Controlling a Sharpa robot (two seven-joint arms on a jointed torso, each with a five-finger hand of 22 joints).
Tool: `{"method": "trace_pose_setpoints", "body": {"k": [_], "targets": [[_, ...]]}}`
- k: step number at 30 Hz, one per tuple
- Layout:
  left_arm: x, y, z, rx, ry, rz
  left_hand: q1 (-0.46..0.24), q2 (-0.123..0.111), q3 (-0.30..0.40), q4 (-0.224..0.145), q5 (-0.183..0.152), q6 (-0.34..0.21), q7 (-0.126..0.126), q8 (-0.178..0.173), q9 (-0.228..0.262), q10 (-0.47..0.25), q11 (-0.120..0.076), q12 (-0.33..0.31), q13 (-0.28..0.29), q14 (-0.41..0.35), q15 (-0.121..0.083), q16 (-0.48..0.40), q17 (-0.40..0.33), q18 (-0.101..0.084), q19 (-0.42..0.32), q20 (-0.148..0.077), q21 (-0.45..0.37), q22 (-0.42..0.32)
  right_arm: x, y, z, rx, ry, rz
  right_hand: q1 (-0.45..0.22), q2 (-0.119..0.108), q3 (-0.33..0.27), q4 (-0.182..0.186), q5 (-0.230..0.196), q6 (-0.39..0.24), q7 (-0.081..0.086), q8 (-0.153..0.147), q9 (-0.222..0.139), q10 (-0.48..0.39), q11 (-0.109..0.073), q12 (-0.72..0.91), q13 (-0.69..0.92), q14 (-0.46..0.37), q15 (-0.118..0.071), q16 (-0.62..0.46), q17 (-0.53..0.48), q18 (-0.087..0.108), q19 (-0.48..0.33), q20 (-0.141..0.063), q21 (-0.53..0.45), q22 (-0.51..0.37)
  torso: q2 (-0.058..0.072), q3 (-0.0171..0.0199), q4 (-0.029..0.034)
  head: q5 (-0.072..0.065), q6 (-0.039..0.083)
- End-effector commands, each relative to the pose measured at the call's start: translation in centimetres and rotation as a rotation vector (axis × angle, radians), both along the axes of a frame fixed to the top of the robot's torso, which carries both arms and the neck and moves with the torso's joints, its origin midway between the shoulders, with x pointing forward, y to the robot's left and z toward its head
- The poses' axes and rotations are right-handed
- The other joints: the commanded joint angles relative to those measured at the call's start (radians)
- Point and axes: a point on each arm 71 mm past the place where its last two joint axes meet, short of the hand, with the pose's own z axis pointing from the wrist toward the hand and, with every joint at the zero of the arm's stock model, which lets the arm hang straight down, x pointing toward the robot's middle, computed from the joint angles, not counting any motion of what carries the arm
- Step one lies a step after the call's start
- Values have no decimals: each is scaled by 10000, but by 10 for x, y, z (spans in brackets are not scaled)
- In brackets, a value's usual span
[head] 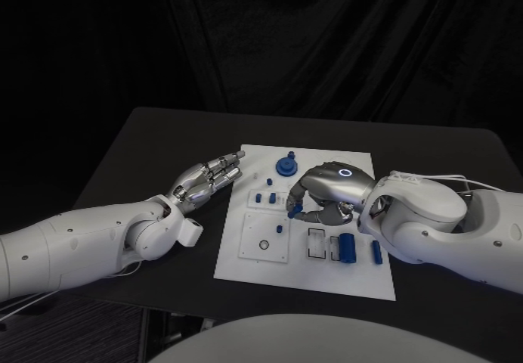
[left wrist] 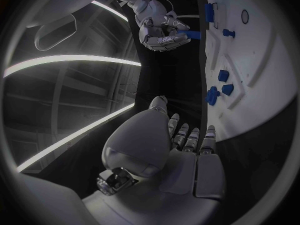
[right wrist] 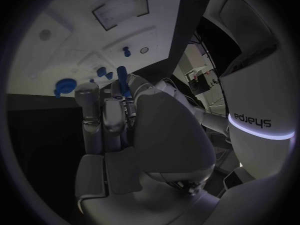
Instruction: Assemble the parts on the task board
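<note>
Right hand hangs over the board middle, fingers closed round a blue peg, apparently held upright for seating in a hole. Left hand waits empty, fingers straight and apart, beside the board's left edge on the counter.

The word "sharpa", seen upside down, stood on the robot's white arm above a glowing ring.

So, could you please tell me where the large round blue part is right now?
In the head view, the round blue part stands near the task board's far edge, just beyond the right hand, to its left.
</note>
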Motion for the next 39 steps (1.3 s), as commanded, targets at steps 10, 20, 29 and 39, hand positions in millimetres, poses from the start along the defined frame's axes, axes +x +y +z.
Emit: {"method": "trace_pose_setpoints", "body": {"k": [10, 20, 29, 39], "targets": [[0, -5, 5, -573, -532, -95, 127, 20, 59, -8, 40, 78, 232, 34, 23, 60, 5, 119, 22, -3, 92, -36, -11, 88, 44, 88, 15, 72, -19, 57, -21, -1143, -1043, 2356, 104, 11, 8, -69, -58, -80, 38, -7, 43, 402, -310, -130, 14, -83, 16, -123, -62, -190, -58, -44, -35, 939, 16, 14, 23, 296, -1], [-1, -6, 5, -603, -608, -62, 90, 7, 37, 39, 28, 59, 301, 24, 18, 107, 11, 188, 32, -3, 64, -36, -11, 98, 63, 90, 26, 92, -21, 69, -36, -1617, -1145, 2754, 139, 1, 24, -110, -59, -103, 48, -32, 60, 430, -307, -167, 13, -116, 20, -172, -114, -190, -77, -43, -46, 938, 15, -19, 45, 285, -1], [0, -7, 5, -627, -570, -134, 96, 14, 46, 47, 30, 134, 431, 36, 28, 91, -19, 181, 27, -3, 63, -36, -11, 98, 63, 96, 24, 79, -22, 69, -44, -1709, -1018, 2737, 139, -6, 24, -121, -75, -106, 53, -41, 70, 455, -304, -182, 15, -132, 22, -192, -133, -191, -87, -41, -47, 938, 25, -10, 7, 285, -1], [0, -8, 4, -625, -532, -168, 107, 17, 55, 42, 33, 178, 484, 44, 34, 82, -28, 176, 25, -3, 68, -36, -11, 97, 62, 99, 23, 73, -22, 69, -49, -1762, -925, 2680, 133, -11, 21, -137, -87, -99, 51, -53, 92, 537, -316, -184, 31, -133, 19, -193, -123, -198, -84, -41, 1, 949, 16, 8, -22, 314, -1]]}}
